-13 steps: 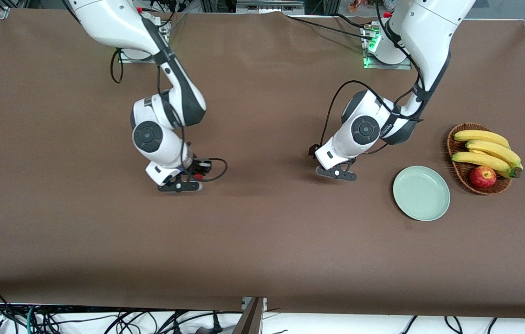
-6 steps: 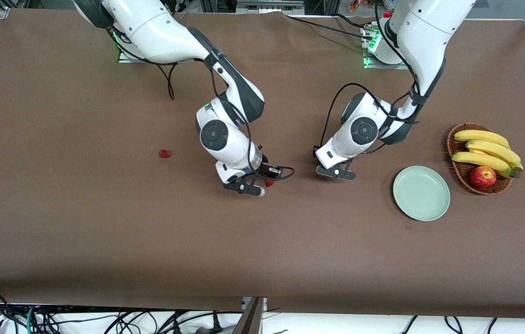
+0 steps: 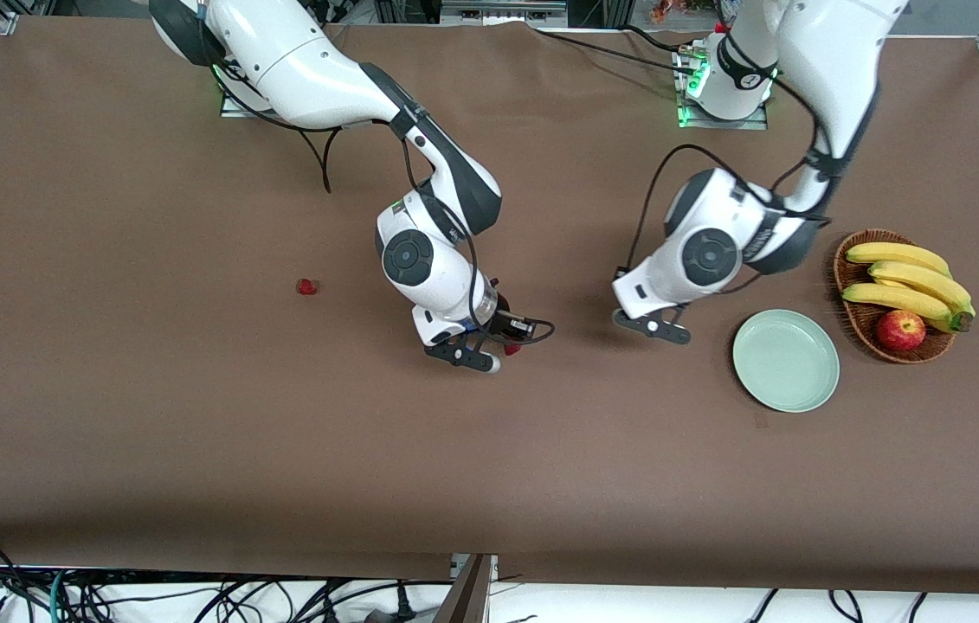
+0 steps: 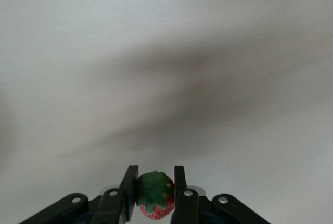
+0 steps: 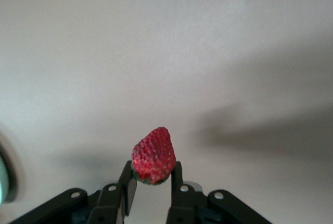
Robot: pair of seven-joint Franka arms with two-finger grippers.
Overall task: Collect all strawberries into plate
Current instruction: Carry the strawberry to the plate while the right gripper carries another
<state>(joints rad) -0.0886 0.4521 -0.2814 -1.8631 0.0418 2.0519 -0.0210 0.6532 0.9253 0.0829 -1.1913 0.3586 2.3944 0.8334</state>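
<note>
Brown cloth covers a wide table (image 3: 195, 450), seen from a high camera facing two white robot arms whose bases stand along its far edge. Toward the left arm's end of the table sits a brown wicker basket (image 3: 853, 324) holding yellow bananas (image 3: 909, 281) and a red apple (image 3: 900, 330). Just beside the basket, toward the table's middle, lies the pale mint-green plate (image 3: 786, 360), with nothing on it.

Both arms reach down over the middle of the table. The left gripper (image 3: 652, 326) hangs over bare cloth near the plate; its wrist view shows the fingers (image 4: 129, 187) pinched on a strawberry (image 4: 154, 195), green cap facing the camera. The right gripper (image 3: 463, 356) hangs over the cloth farther toward the right arm's end; its fingers (image 5: 127, 185) are pressed onto a second strawberry (image 5: 154, 156), red tip pointing away from the wrist, and a speck of red shows beside that gripper in the front view.

A third strawberry (image 3: 307, 286) lies alone on the cloth, well apart from the plate, toward the right arm's end of the table
</note>
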